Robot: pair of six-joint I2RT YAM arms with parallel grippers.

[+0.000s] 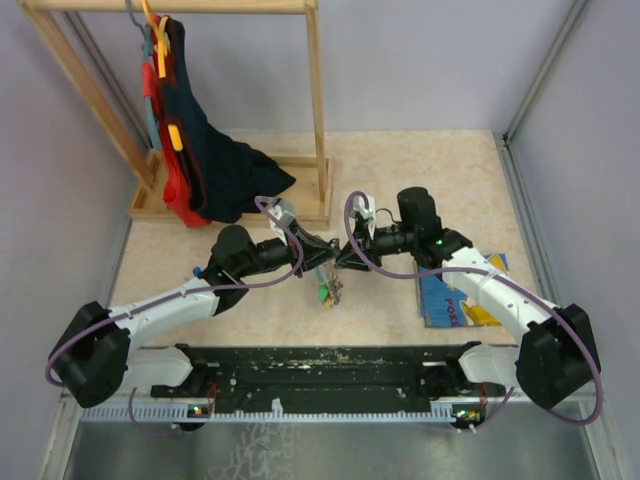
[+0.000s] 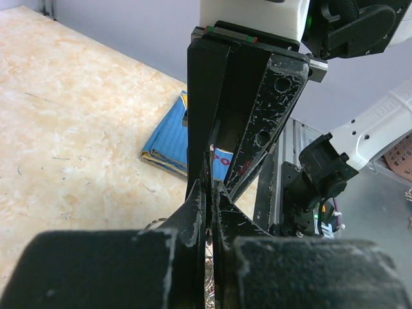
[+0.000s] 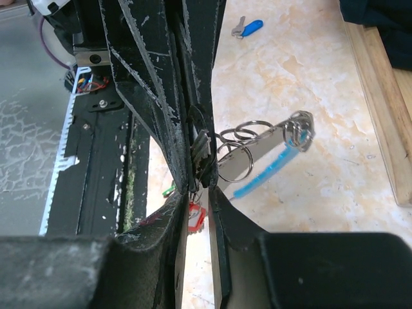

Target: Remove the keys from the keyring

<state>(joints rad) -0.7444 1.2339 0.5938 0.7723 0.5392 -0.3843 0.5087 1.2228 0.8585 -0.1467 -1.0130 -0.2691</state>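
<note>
I get one readable bit only: red capitals starting "POK" on the cover of the blue picture book [image 1: 452, 302] lying on the bench [image 1: 420, 170], the rest cut off; left wrist view shows red lettering there too, illegible; no other labels legible.

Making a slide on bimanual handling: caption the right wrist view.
Left gripper clamps the keyring; a red key hangs beyond the right gripper's jaws; a blue key lies apart.
</note>
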